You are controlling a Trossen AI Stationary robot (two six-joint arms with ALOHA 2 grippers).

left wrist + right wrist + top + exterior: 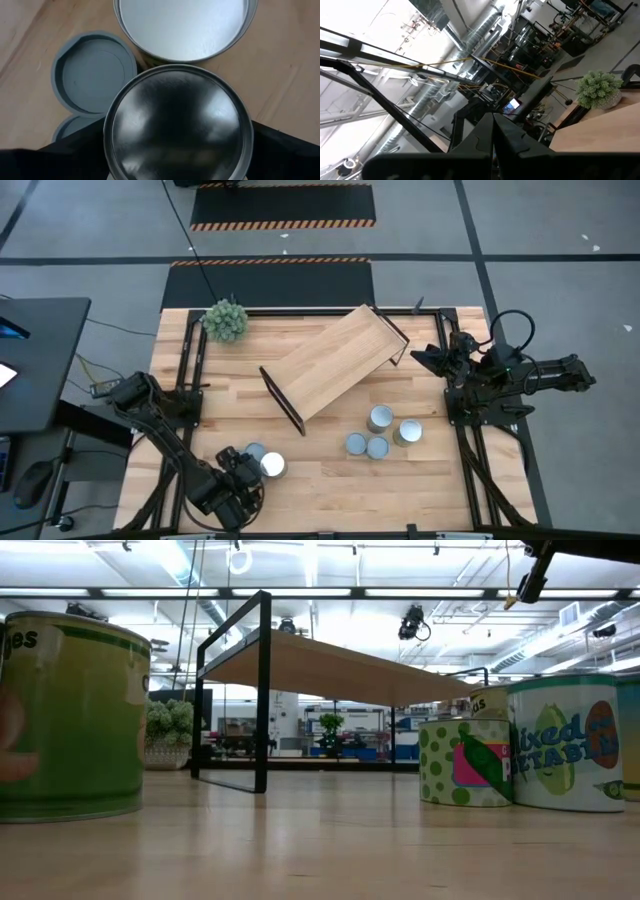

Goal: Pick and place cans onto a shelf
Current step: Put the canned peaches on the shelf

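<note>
The shelf [335,365] carries no cans; all stand on the bench [330,480]. The left end effector [238,485] straddles one can [177,125]; the right end effector [425,357] waits closed.

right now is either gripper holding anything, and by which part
Cannot be told: the left gripper sits around a silver-topped can, at its side wall, but whether it grips firmly does not show. The right gripper is shut on nothing.

Two dark jointed arms, black cables (looped, apparently, at right arm [515,370]).
</note>
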